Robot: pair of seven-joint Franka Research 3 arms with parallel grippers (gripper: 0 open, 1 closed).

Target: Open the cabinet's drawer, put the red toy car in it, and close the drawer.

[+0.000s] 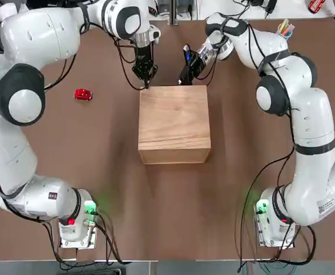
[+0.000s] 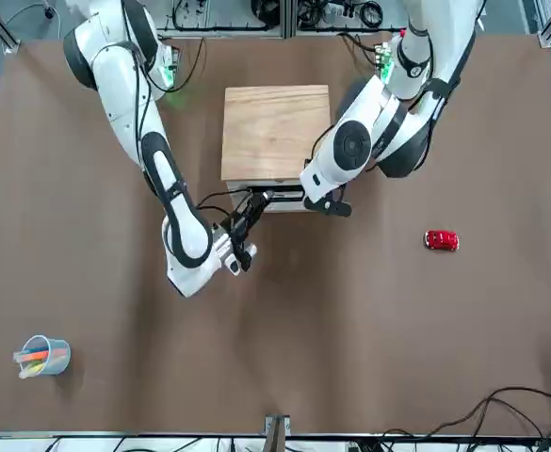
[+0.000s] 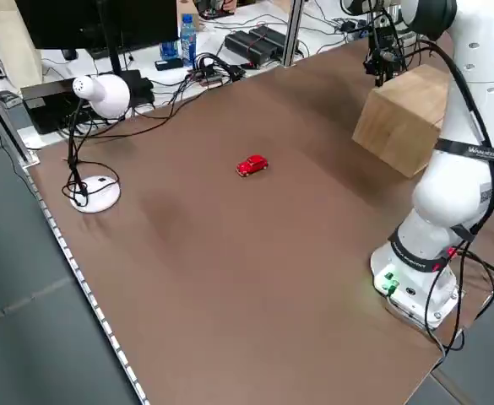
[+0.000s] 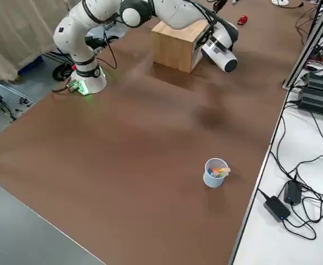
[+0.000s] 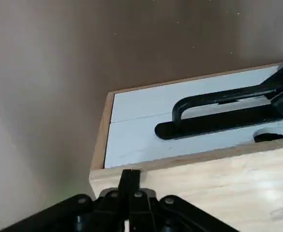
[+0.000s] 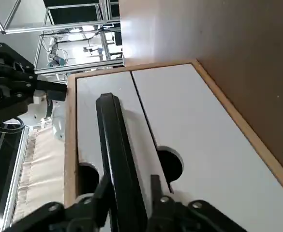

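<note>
Top, front and both side views show us one toy car (image 1: pixel 83 94), red, lying on the table (image 1: pixel 98 137), to the left of the cabinet (image 1: pixel 174 120) and well apart from it. One cabinet stands at the centre, its drawer side facing far. From overhead we see only its plain wooden top and near face; the right wrist view shows what that hides: two pale fronts (image 6: pixel 194 111), two dark round notches (image 6: pixel 170 165) and one black handle (image 6: pixel 124 159). The left wrist view shows both fronts too, set within the wooden frame, and the handle as a raised loop, but just one notch.

Of two grippers, the right gripper (image 6: pixel 131 188) is at the cabinet's far side, its fingers spread to either side of the handle, with a gap showing along one of them. The left gripper (image 5: pixel 130 174) is by the cabinet's far left edge, fingers pressed together with nothing between; we cannot tell whether it touches the wood.

Well off at the far right we count one cup (image 2: pixel 56 358), holding several pens (image 2: pixel 36 356).
</note>
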